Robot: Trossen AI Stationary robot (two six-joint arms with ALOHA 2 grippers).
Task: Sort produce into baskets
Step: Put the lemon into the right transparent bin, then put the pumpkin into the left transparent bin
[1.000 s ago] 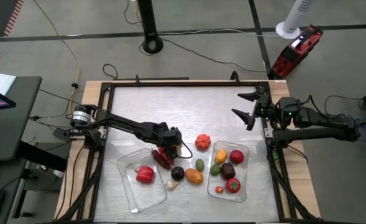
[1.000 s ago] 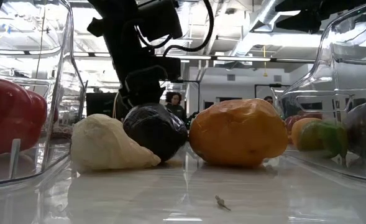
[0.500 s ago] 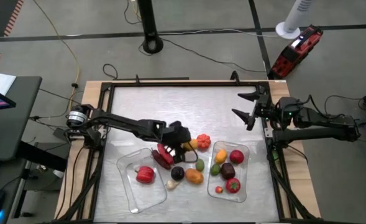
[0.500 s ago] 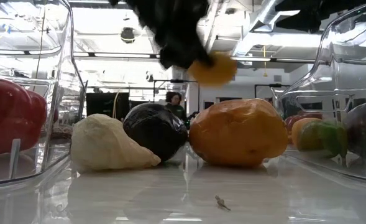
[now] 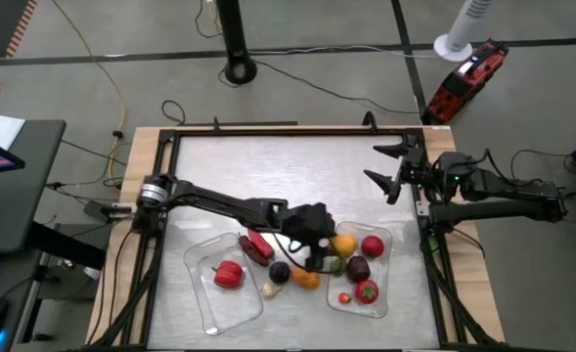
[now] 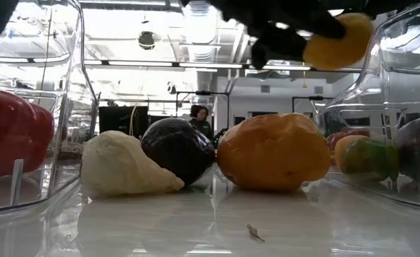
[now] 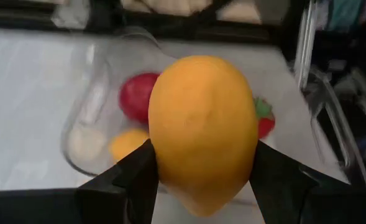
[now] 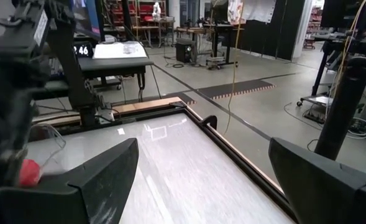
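1. Silvery counter (image 5: 268,171) carries two clear baskets: left basket (image 5: 201,293), right basket (image 5: 385,293).
2. Between them lie a pale garlic piece (image 6: 124,168), a dark purple piece (image 6: 180,148) and an orange piece (image 6: 270,152).
3. Left gripper (image 5: 329,246) pinches a yellow fruit (image 7: 201,130) over the right basket's near edge.
4. Right gripper (image 5: 390,168), fingers spread, waits at the far right of the counter.

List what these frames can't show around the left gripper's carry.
- High view: left gripper hides the table and produce beneath it.
- Low view: right basket wall blurs its contents; yellow fruit is part hidden by the gripper.
- Left wrist view: the fruit blocks the basket's middle.
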